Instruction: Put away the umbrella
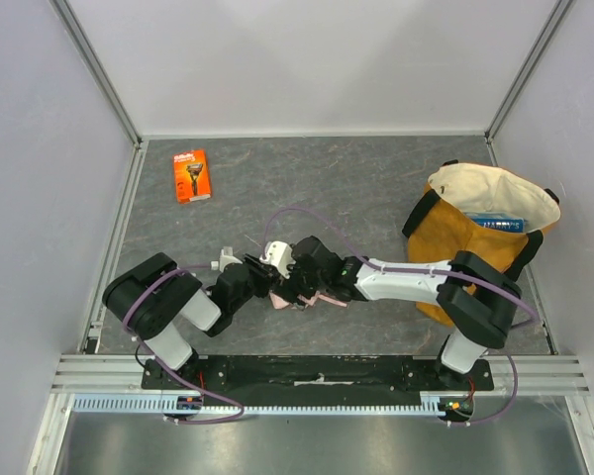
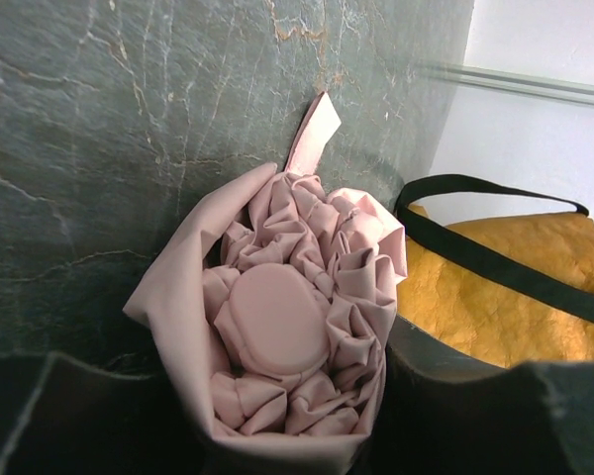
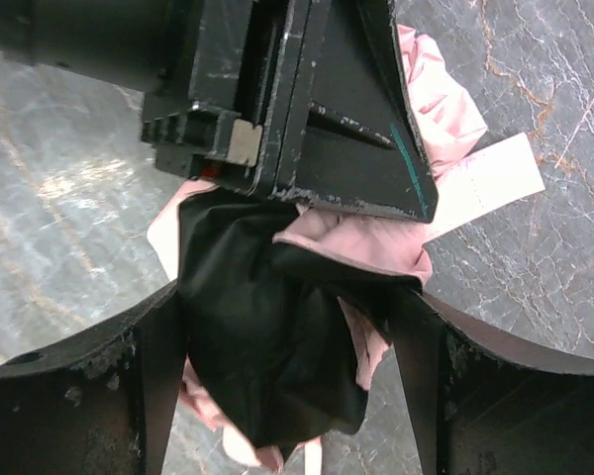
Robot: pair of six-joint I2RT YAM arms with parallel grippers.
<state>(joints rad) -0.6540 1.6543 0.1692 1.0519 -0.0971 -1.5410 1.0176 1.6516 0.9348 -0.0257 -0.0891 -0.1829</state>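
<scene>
Aluminium rails (image 1: 99,374) and a black mounting plate (image 1: 317,374) run along the near edge, carrying both arm bases. Beyond them lies a dark grey, marble-veined table (image 1: 376,178), boxed in by pale walls (image 1: 317,59) on three sides with metal framing in the corners. An orange razor pack (image 1: 191,175) lies flat near the far left corner. A mustard-yellow tote bag (image 1: 441,247) stands against the right edge, mouth open, with a blue box (image 1: 497,224) inside. Open tabletop stretches between pack and bag across the far half.

Both arms fold inward and low, their wrists meeting just left of centre, near the front edge. There the umbrella (image 1: 322,300) sits between them, collapsed into a crumpled pale pink bundle.

From the left wrist, the left gripper (image 2: 277,416) has its dark fingers (image 2: 69,416) pressed against either side of the bundle. An oval pink end cap (image 2: 275,319) faces the lens and a closing strap (image 2: 314,134) points away over the table.

From the right wrist, the right gripper (image 3: 297,376) has its fingers (image 3: 79,396) set wide. Black and pink fabric fills the gap and reaches both inner faces, directly under the left gripper's black body. Whether they squeeze it, I cannot tell.
</scene>
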